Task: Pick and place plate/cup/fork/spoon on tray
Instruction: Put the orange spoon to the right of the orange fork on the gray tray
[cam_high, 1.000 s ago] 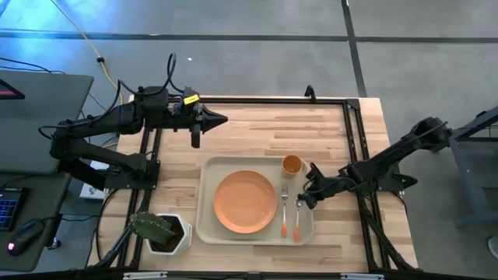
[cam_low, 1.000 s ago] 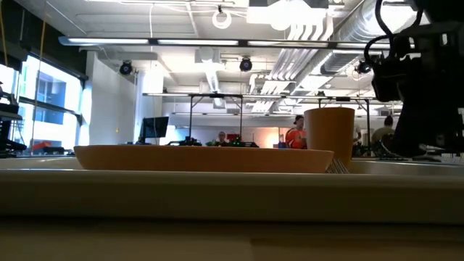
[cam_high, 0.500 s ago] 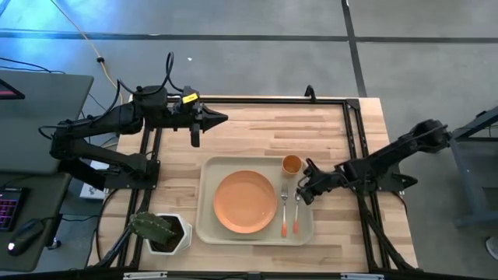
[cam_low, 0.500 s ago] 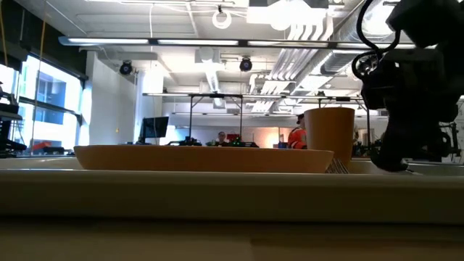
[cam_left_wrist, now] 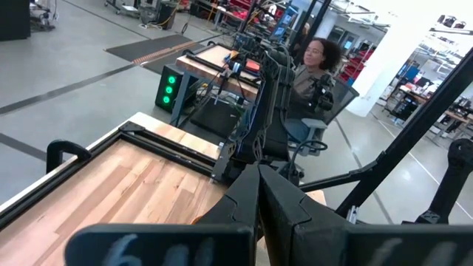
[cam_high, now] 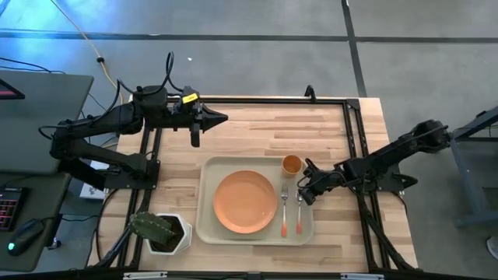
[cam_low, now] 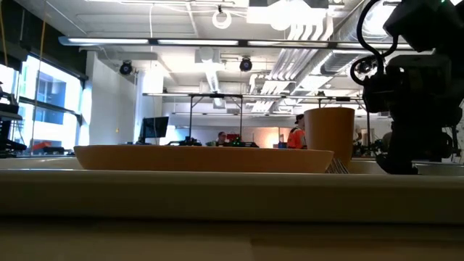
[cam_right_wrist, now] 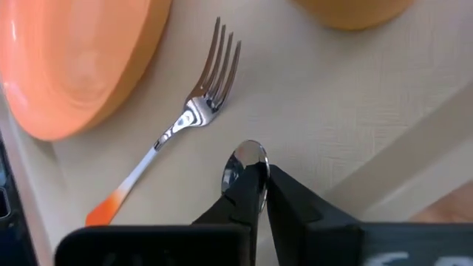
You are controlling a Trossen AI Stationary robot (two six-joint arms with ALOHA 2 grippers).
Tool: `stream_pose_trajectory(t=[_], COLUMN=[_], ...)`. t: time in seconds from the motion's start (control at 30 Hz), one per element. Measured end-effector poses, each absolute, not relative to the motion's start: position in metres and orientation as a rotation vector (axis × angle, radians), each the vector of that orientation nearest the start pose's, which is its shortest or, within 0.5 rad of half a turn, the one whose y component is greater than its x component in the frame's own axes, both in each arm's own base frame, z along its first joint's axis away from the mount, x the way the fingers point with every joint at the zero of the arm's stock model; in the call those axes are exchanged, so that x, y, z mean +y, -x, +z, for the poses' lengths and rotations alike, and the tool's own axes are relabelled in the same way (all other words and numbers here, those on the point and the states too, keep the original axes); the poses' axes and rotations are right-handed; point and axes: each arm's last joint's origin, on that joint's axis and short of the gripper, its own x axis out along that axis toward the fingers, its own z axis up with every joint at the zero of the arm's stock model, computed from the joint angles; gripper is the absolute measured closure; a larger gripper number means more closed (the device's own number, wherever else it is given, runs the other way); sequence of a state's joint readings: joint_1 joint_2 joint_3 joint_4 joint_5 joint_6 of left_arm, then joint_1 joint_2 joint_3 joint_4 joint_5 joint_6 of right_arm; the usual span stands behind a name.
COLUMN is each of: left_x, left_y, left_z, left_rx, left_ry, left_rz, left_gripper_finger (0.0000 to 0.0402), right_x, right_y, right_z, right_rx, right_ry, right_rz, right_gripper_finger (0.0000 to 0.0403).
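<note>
The right claw hangs low over the right side of the large beige rectangular tray with rounded corners, its dark fingers pressed together on the silver rounded bowl of the small spoon with an orange-red handle. The spoon's handle lies on the tray, running toward the near edge. Just left of it lies the small fork with silver tines and an orange-red handle, parallel and apart from the claw. The round flat orange plate sits left of the fork in the tray's middle. The small orange-yellow cylindrical cup stands at the tray's far right corner, just beyond the claw. The left claw waits over the far left of the wooden table, fingers closed, holding nothing.
</note>
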State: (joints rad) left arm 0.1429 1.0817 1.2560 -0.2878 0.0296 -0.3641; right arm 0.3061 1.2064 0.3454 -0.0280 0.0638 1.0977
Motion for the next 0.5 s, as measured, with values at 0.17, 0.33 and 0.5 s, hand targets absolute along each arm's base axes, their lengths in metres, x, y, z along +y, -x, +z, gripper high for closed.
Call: stream_pose_trajectory(t=[0.17,0.33,0.5], left_x=[0.0309,0.0309,0.0309], left_y=[-0.2208,-0.2208,-0.2208], left_z=[0.4272,0.4272,0.4272], left_rx=[0.091,0.091,0.091], left_ry=[0.373,0.373,0.373], left_rz=[0.133,0.133,0.132], left_gripper_finger=[0.0401,0.0401,0.0401], right_x=[0.0556,0.0550,0.0550], right_y=[-0.1836,-0.1815,-0.1815], right_z=[0.1283,0.1266,0.1267], right_rx=[0.885,0.910,0.911], right_ry=[-0.850,-0.842,-0.846], right_rz=[-0.287,-0.302,-0.303], right_gripper_finger=[0.0366,0.0343,0.0326])
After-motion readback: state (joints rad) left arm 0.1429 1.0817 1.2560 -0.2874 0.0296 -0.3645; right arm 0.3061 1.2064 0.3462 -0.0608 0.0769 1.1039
